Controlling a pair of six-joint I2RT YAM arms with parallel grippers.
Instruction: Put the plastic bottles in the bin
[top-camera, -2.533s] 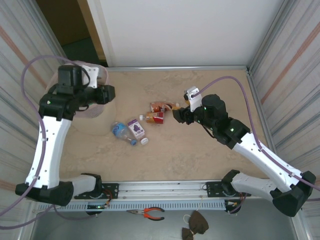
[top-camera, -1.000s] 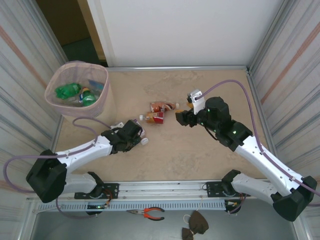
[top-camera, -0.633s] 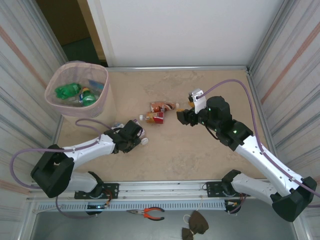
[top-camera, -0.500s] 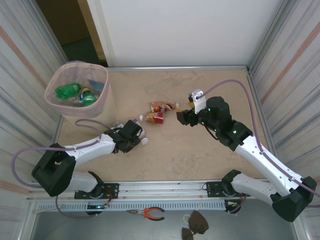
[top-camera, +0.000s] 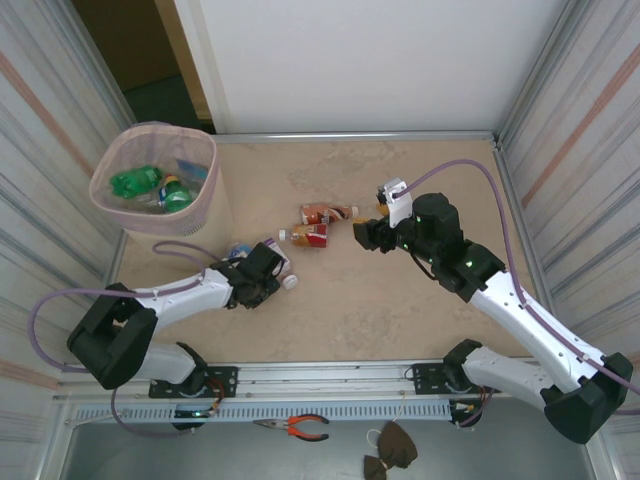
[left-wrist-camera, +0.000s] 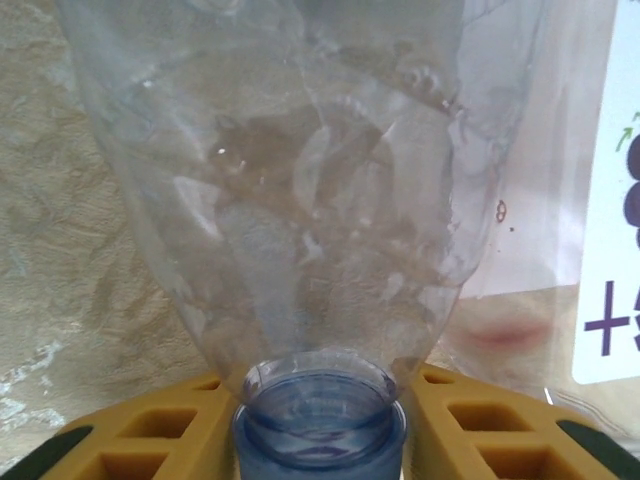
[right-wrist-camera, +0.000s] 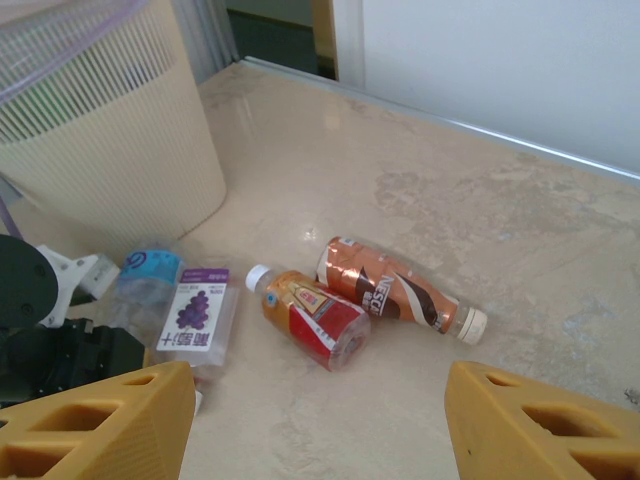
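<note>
Light, slick and crushable, the clear bottle (left-wrist-camera: 310, 200) lies just ahead of the left gripper (left-wrist-camera: 320, 405), fingers flanking its stiff capped neck, the best hold, though whether pinching I cannot tell; the right gripper (right-wrist-camera: 320, 420) gapes empty.

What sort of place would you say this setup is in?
Probably a lab robot test cell: a stone-look table fenced by striped, curtain-like side walls, a left arm and right arm bolted to a rail at its near edge, and pliers lying on the ledge.
</note>
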